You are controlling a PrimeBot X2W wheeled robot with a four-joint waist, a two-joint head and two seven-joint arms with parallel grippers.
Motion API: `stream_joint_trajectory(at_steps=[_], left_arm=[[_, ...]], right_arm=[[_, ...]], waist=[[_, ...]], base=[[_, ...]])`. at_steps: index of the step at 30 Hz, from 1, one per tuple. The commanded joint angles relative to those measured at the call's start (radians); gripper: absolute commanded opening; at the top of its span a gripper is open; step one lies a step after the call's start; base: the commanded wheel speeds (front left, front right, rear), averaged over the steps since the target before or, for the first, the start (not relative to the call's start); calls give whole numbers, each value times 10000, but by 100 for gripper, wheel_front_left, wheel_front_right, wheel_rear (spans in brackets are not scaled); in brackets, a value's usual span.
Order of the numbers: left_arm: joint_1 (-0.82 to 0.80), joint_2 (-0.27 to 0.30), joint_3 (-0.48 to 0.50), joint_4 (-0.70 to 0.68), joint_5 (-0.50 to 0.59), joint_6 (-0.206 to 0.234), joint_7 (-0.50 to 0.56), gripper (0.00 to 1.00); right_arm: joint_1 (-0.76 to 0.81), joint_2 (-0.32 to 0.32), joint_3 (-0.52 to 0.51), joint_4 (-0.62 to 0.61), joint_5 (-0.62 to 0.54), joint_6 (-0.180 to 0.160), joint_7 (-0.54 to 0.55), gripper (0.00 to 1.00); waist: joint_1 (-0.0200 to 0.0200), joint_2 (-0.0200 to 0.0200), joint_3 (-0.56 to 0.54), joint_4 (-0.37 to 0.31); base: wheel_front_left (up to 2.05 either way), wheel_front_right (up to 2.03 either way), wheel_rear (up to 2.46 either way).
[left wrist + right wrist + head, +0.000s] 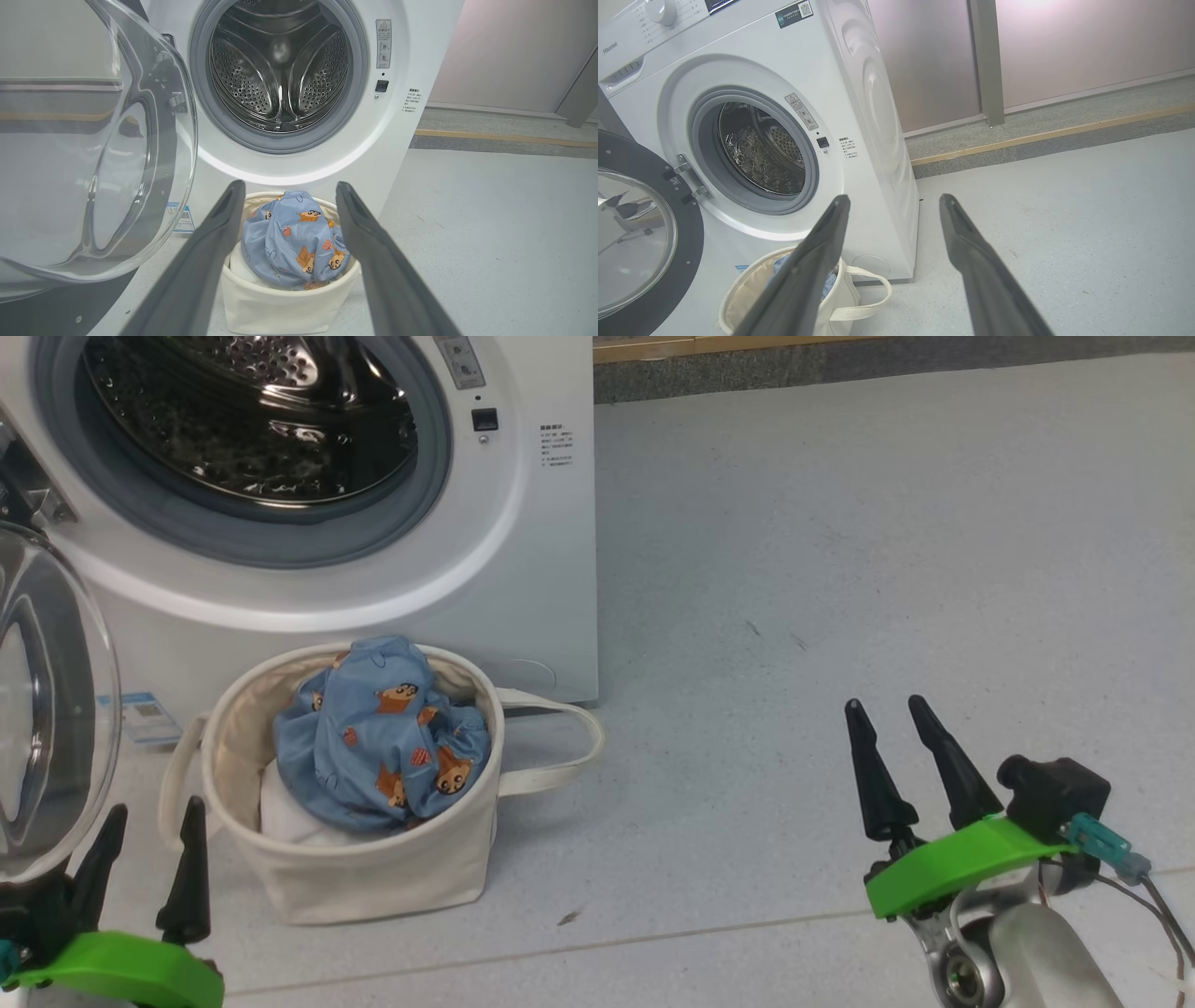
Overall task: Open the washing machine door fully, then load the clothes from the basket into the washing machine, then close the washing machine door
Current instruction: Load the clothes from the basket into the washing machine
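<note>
The washing machine [523, 569] stands at upper left with its steel drum [252, 420] bare. Its door [47, 700] hangs swung out at the far left; the door [88, 154] shows its clear bowl in the left wrist view, and the door [644, 238] shows its black rim in the right wrist view. In front of the machine sits the basket [373, 882] holding the clothes [383, 747], light blue with cartoon prints, over something white. My left gripper [154, 821] is open just left of the basket, nothing between its fingers. My right gripper [882, 711] is open over bare floor, far right.
Grey floor [840, 569] stretches to the right of the machine. A wood strip and a raised ledge [1041, 135] run along the wall behind. The basket's long handle loop [560, 742] sticks out above the floor toward the right.
</note>
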Motion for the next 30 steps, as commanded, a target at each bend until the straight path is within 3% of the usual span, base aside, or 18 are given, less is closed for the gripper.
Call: stream_joint_trajectory(at_steps=[1, 19, 30], left_arm=[[-395, 430, 405, -355, 40, -44, -12, 100], [-441, 473, 286, -450, -147, -194, -108, 100], [-438, 526, 392, -590, -330, -100, -68, 100]], right_arm=[[-224, 69, 210, -325, -22, 10, -113, 100], [-241, 124, 262, -167, 34, 10, -224, 100], [-212, 133, 277, -90, 49, 10, -246, 100]], waist=[[0, 0, 1, -13], [0, 0, 26, 45], [0, 0, 40, 76]], base=[[0, 0, 0], [4, -1, -3], [130, -93, -37]])
